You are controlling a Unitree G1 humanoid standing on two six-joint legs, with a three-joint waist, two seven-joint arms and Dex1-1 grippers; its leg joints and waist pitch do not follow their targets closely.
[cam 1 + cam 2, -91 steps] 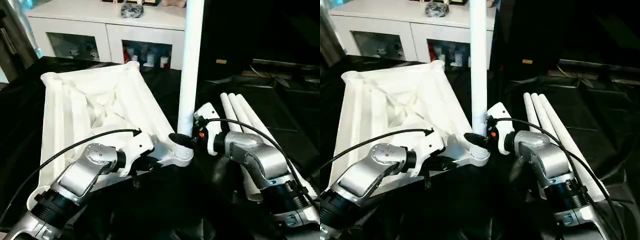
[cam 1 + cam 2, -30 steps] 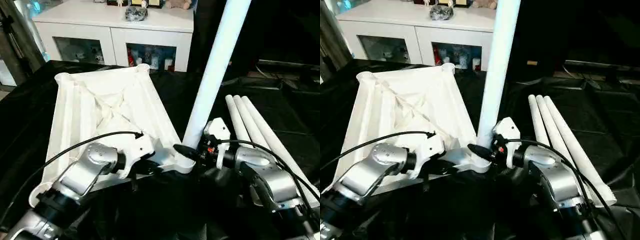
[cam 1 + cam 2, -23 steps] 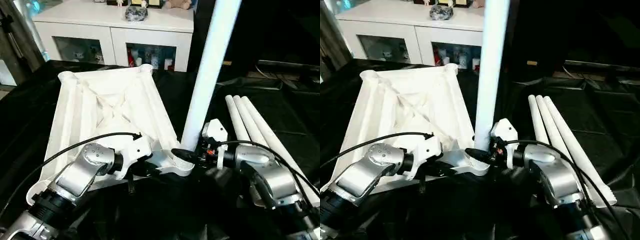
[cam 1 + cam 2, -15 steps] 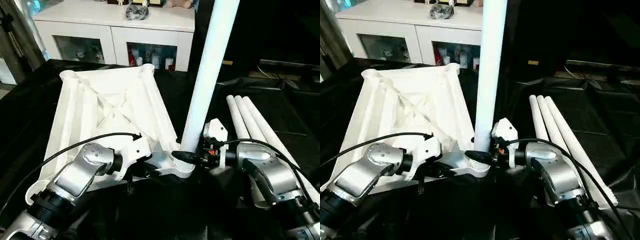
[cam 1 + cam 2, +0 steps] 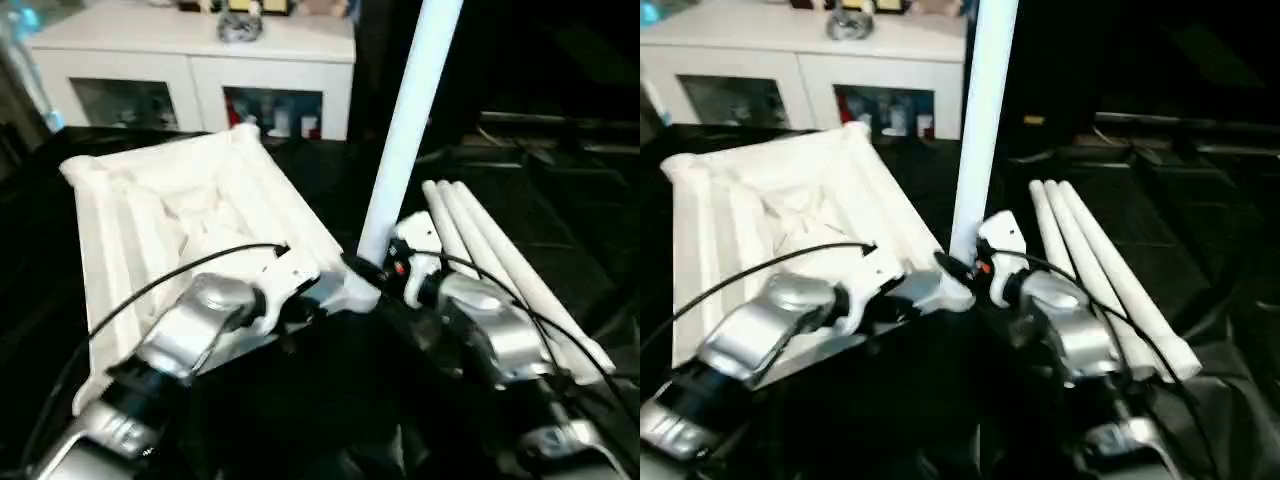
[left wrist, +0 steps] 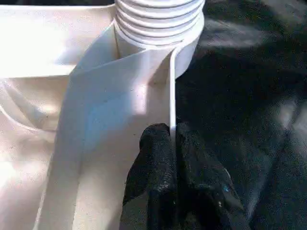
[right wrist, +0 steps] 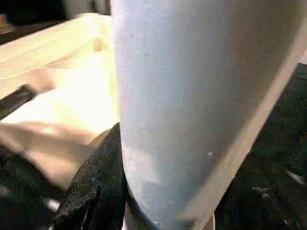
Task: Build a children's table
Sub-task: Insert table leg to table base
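Note:
The white table top (image 5: pixel 165 205) lies ribbed side up on black cloth. My left gripper (image 5: pixel 298 303) is shut on its near rim wall, just short of the threaded corner socket (image 6: pixel 158 24); both black fingers (image 6: pixel 157 158) pinch the thin wall. One white tube leg (image 5: pixel 405 130) stands in that corner socket, leaning slightly to the right. My right gripper (image 5: pixel 362 270) is shut on the leg's lower end, with a black finger (image 7: pixel 93 187) pressed against the tube (image 7: pixel 192 96). Three more legs (image 5: pixel 495 265) lie side by side on the right.
A white glass-door cabinet (image 5: pixel 200 60) stands behind the work, with small items on top. Black cloth (image 5: pixel 570 180) covers the whole surface. My silver forearms and a black cable cross the near part of the scene.
The whole picture has shifted and tilted, so the camera moved. Both grips hold as before, and the leg still stands in the corner socket with about the same lean.

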